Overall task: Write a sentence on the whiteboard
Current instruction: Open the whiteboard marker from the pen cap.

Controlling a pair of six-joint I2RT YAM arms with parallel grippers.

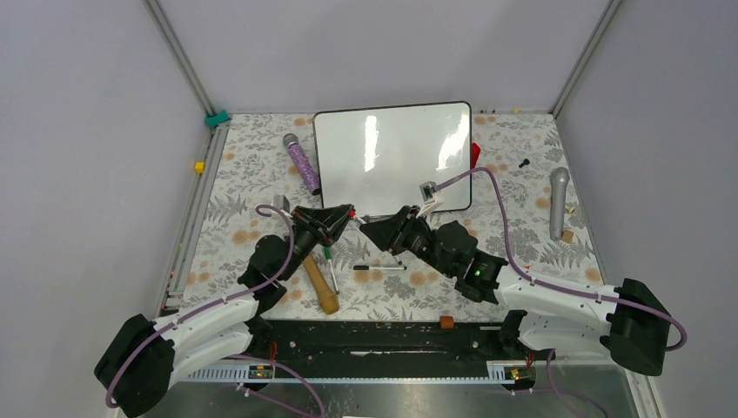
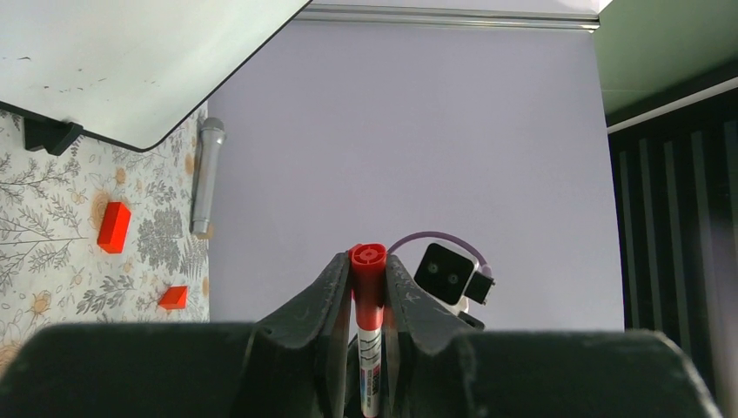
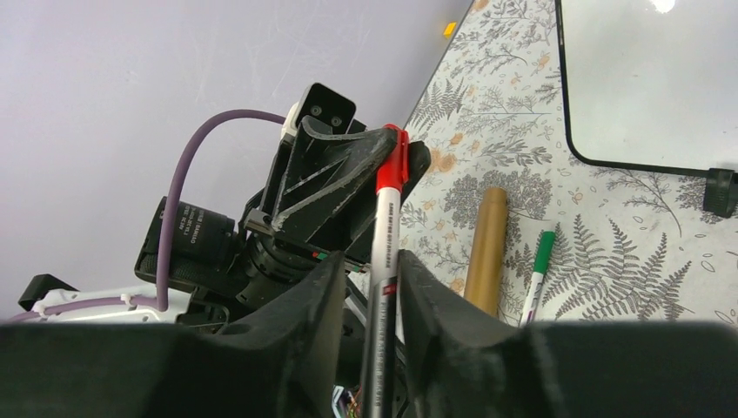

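Observation:
The whiteboard point(image 1: 392, 157) lies at the back middle of the table, and its face is blank, so the sentence is not written yet. Just in front of the board's near edge my two grippers meet tip to tip. My left gripper point(image 1: 348, 213) point(image 2: 367, 259) is shut on the red cap end of a red marker point(image 2: 368, 287). The marker's white barrel point(image 3: 383, 226) runs between the fingers of my right gripper point(image 3: 372, 261) point(image 1: 365, 226). These stand open, with a gap on one side of the barrel. Corners of the whiteboard point(image 2: 130, 61) point(image 3: 644, 78) show in both wrist views.
A brown club-shaped thing point(image 1: 320, 283) lies under the left arm, with a green marker point(image 3: 540, 261) and a black marker point(image 1: 379, 267) nearby. A purple microphone point(image 1: 302, 163) lies left of the board and a grey microphone point(image 1: 557, 200) lies right. Small red blocks point(image 2: 114, 226) sit by the board.

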